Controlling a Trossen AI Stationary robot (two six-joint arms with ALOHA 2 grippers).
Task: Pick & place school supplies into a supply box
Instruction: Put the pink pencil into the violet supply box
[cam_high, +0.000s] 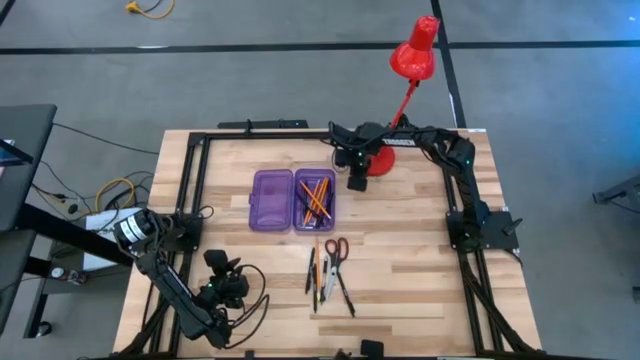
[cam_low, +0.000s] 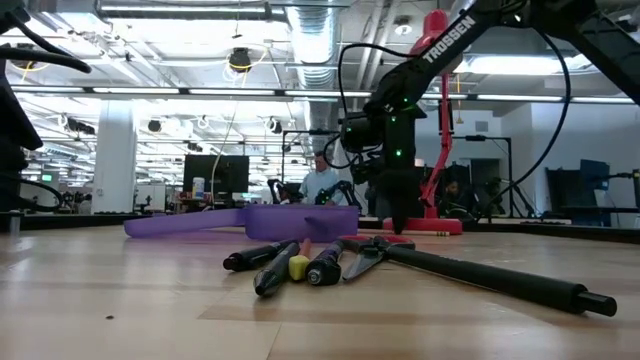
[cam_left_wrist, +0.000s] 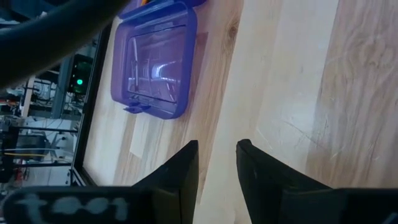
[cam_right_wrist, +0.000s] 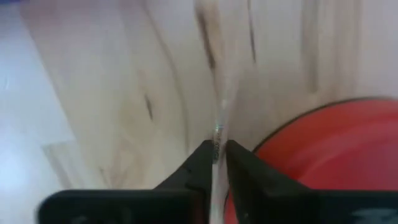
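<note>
**Right gripper pinching something thin beside the lamp base**

At table centre, the purple pencil case (cam_high: 293, 200) lies open and flat. Its right half holds orange pencils (cam_high: 316, 198); the left half looks bare.

Nearer the front edge, well apart from the case, the rest of the supplies lie loose: red-handled scissors (cam_high: 337, 251) and dark pens (cam_high: 314, 272), bunched close together.

Right gripper (cam_right_wrist: 219, 147) is down at the table just right of the case, next to the red lamp base (cam_right_wrist: 329, 149). Its fingers are nearly pressed together, pinching a thin pale stick-like item (cam_right_wrist: 219, 130); can't tell what it is.

Left gripper (cam_left_wrist: 217, 163) sits at the front-left corner, fingers slightly spread, holding nothing, pointing toward the case.
</note>
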